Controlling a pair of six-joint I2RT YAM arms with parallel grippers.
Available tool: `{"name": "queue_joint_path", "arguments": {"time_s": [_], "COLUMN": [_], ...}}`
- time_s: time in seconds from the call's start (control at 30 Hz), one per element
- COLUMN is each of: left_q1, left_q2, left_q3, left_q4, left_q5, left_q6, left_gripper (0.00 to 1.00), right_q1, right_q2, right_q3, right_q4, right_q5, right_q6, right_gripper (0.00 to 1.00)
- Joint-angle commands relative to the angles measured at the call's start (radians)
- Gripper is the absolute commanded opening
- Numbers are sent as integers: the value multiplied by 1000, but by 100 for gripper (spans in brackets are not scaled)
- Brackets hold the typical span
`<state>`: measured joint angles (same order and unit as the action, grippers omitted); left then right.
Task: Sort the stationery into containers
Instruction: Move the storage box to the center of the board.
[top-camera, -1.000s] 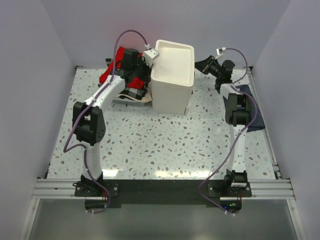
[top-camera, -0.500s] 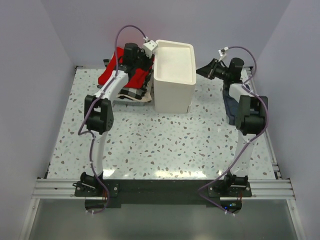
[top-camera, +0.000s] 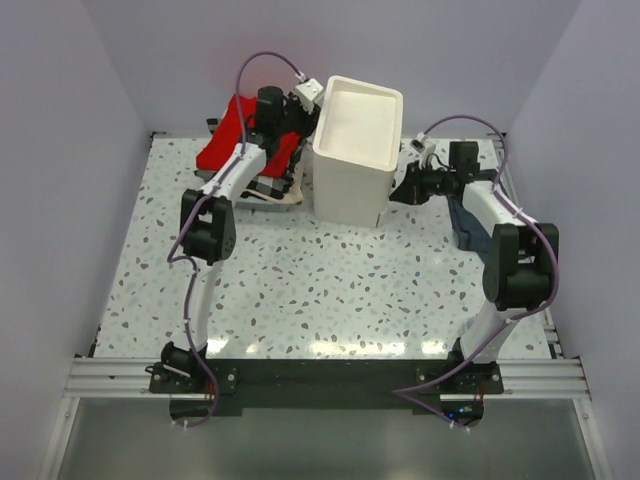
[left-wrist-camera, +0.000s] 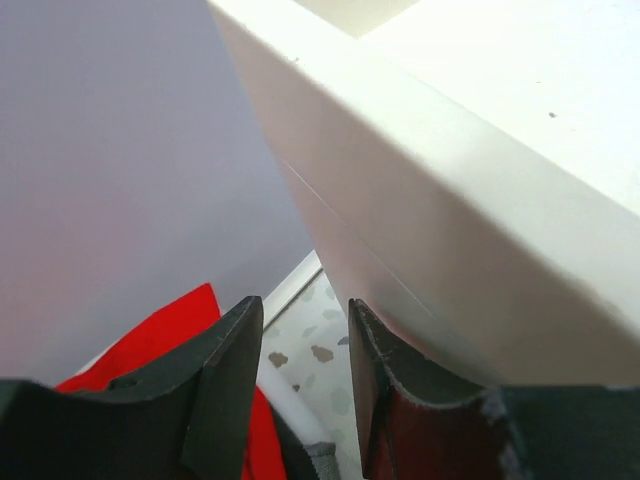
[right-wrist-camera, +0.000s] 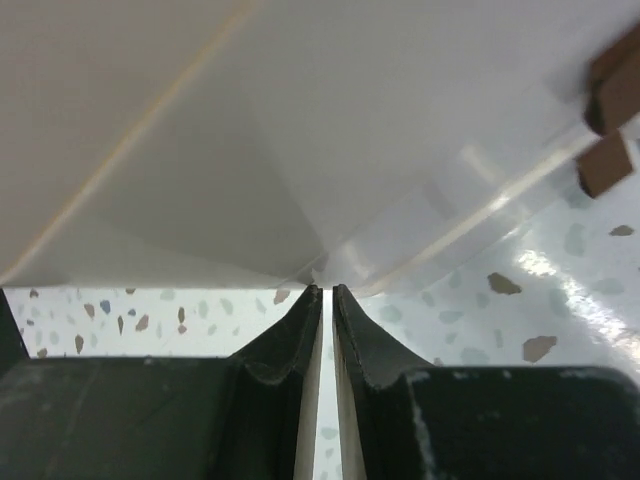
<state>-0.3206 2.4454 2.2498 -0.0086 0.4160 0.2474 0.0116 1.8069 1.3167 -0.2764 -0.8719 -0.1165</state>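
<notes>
Your left gripper (left-wrist-camera: 305, 330) hangs parted at the far top corner of the white drawer unit (top-camera: 345, 180). Nothing sits between its fingers (left-wrist-camera: 225, 385), and one of them is close against the wall. Your right gripper (right-wrist-camera: 326, 290) is pinched nearly together with only a sliver showing, its tips close by the unit's side, well above the table. I see nothing gripped there.

The unit stands at the back, just beside the red cloth (top-camera: 228, 135). Reckon it light and hollow, with stiff but thin, slick walls, and tall enough to tip. The drawers may slide if it leans, so take it by the rim or a corner, and pull the drawers by their handles.

No stationery shows in any view. The drawer fronts are hidden from above. Two brown tabs (right-wrist-camera: 605, 165) at the right wrist view's edge might be handles, but I can't say.
</notes>
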Motion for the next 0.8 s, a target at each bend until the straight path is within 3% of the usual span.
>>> {"name": "queue_joint_path", "arguments": {"time_s": [0.0, 0.33, 0.53, 0.63, 0.77], "left_q1": [-84, -146, -175, -186, -173], "left_q2": [32, 73, 81, 69, 8], "left_q3": [47, 39, 30, 2, -61], "left_q4": [173, 331, 378, 409, 453], "left_q5": [128, 262, 282, 149, -72], "left_q6": [-26, -128, -162, -148, -62], "left_gripper": [47, 54, 57, 69, 78], "right_q1": [118, 260, 324, 363, 376], "right_q2": [-136, -242, -247, -241, -282], "right_q3": [-46, -115, -158, -145, -102], "right_q4": [-101, -34, 126, 169, 63], "right_q5": [-3, 112, 197, 203, 169], "right_q6": [-251, -275, -198, -173, -245], "right_gripper": [14, 14, 14, 14, 14]}}
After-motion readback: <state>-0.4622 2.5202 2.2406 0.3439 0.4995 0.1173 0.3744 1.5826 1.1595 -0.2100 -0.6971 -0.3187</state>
